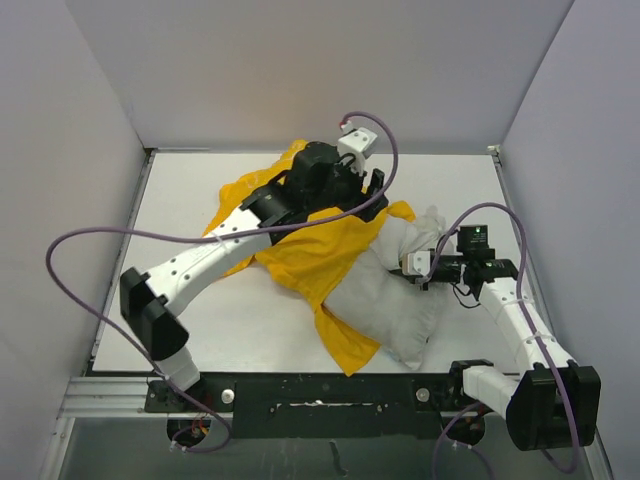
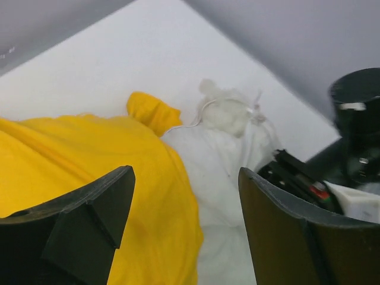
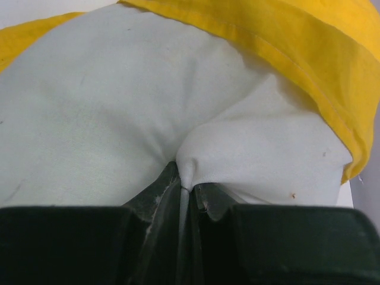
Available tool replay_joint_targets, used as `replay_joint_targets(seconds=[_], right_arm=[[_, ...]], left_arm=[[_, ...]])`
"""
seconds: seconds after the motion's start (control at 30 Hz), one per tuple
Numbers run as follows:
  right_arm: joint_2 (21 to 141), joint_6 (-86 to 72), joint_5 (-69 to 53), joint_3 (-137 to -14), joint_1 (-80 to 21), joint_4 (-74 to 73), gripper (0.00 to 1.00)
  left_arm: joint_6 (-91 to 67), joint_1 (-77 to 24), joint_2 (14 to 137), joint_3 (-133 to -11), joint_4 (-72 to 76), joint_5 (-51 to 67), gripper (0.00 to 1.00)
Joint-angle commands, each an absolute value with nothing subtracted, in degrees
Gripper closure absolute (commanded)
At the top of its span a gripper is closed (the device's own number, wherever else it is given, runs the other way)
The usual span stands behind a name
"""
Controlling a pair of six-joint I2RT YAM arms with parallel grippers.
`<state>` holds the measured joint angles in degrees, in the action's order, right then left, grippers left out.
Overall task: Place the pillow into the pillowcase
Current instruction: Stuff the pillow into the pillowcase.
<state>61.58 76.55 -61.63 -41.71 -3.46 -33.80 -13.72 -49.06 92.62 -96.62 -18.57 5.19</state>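
**Top view.** The table (image 1: 450, 185) is a flat white surface. Plain pale walls (image 1: 320, 70) close it in at the back and on both sides. A metal rail (image 1: 110, 395) runs along the near edge, where both arms are bolted. The pillowcase (image 1: 310, 250), bright yellow, lies crumpled across the middle of the table. The pillow (image 1: 400, 305), white and wrinkled, lies right of centre. Yellow cloth covers its far-left part, and more yellow shows beneath its near-left edge. The rest of the pillow is bare. The left gripper (image 1: 375, 192) hangs over the far part of the pillowcase. The right gripper (image 1: 418, 268) reaches in over the pillow's right edge.

**Left wrist view.** Both dark fingers (image 2: 89, 219) stand spread wide with nothing between them. Below them, yellow cloth lies to the left and white pillow to the right, touching. Bare white table and a grey wall lie beyond. Part of the right arm (image 2: 356, 119) shows at the right edge.

**Right wrist view.** The jaws are pressed together, pinching a fold of the pillow's white fabric. A yellow hem crosses the top and right side, lying over the pillow.
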Motion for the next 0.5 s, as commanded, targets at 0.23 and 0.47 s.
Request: replay_joint_targets(seconds=[0.23,0.47], right_arm=[[60.49,77.27,-62.14,-40.34,-5.77,-33.12,1.00],[61.97,65.55,-54.33,-41.46,-8.60,-23.40,1.00]], left_arm=[[-4.49,-48.99,115.71,-117.69,-39.22,-3.14,0.54],[-6.07,-48.80,118.48,-127.35,-38.80,8.88,1.00]])
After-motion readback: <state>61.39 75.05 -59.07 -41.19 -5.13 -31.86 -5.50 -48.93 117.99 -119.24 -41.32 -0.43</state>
